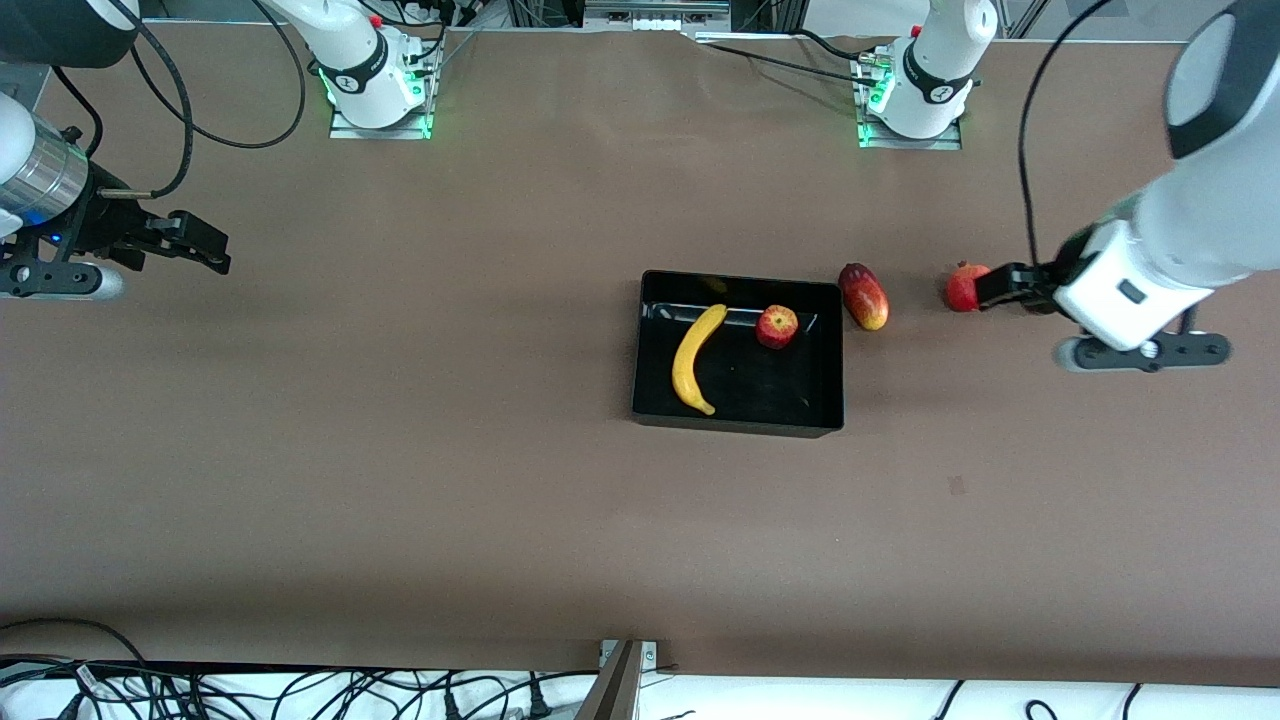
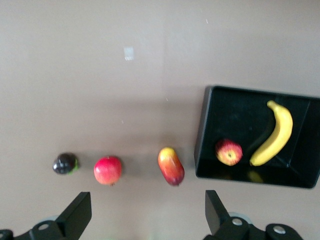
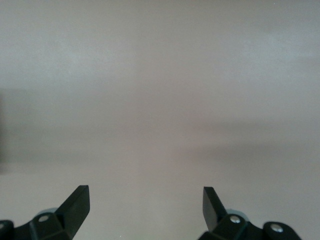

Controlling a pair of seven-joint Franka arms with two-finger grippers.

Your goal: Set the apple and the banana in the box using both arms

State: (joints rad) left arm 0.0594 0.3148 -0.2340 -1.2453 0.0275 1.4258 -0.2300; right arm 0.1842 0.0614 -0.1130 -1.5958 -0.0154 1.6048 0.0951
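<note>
The apple (image 1: pixel 777 326) and banana (image 1: pixel 695 359) are seen inside the box (image 1: pixel 738 424). Both the left gripper (image 2: pixel 145 212) and right gripper (image 3: pixel 145 207) are spread, empty, raised over the table. A careless retreat could knock the 2 red fruits beside the box.

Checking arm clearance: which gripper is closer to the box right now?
Left. The left gripper hangs over the round red fruit just past the box toward its end of the table; the right gripper waits over bare table at the right arm's end.
</note>
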